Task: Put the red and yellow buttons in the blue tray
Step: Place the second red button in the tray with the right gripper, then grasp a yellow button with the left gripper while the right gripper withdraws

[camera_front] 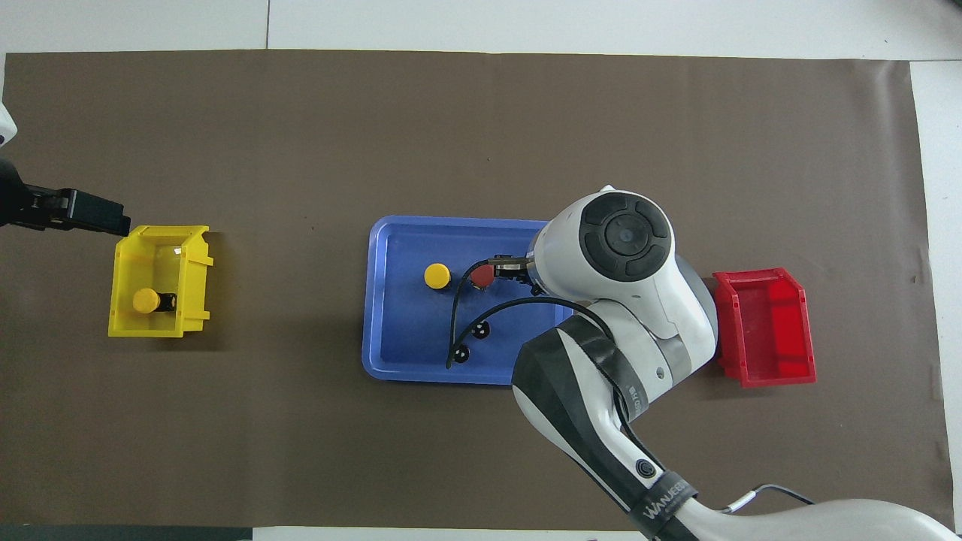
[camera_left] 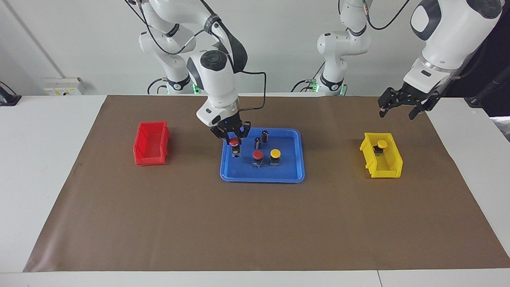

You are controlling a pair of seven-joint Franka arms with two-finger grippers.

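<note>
The blue tray point(camera_left: 261, 178) point(camera_front: 376, 300) lies mid-table. In it stand a red button point(camera_left: 257, 155) point(camera_front: 482, 277) and a yellow button point(camera_left: 275, 153) point(camera_front: 437, 276). My right gripper point(camera_left: 234, 138) is shut on a second red button point(camera_left: 234, 142), held low over the tray's end toward the right arm. I cannot tell whether its base touches the floor. In the overhead view the arm hides that button. Another yellow button point(camera_left: 382, 144) point(camera_front: 146, 300) sits in the yellow bin point(camera_left: 388, 169) point(camera_front: 120, 270). My left gripper point(camera_left: 397, 113) point(camera_front: 113, 218) hangs open above the mat beside that bin.
Two dark capless cylinders point(camera_left: 257, 142) point(camera_left: 265, 135) stand in the tray nearer to the robots than the buttons. A red bin point(camera_left: 151, 143) point(camera_front: 766, 327) with nothing in it sits toward the right arm's end. A brown mat point(camera_left: 255, 223) covers the table.
</note>
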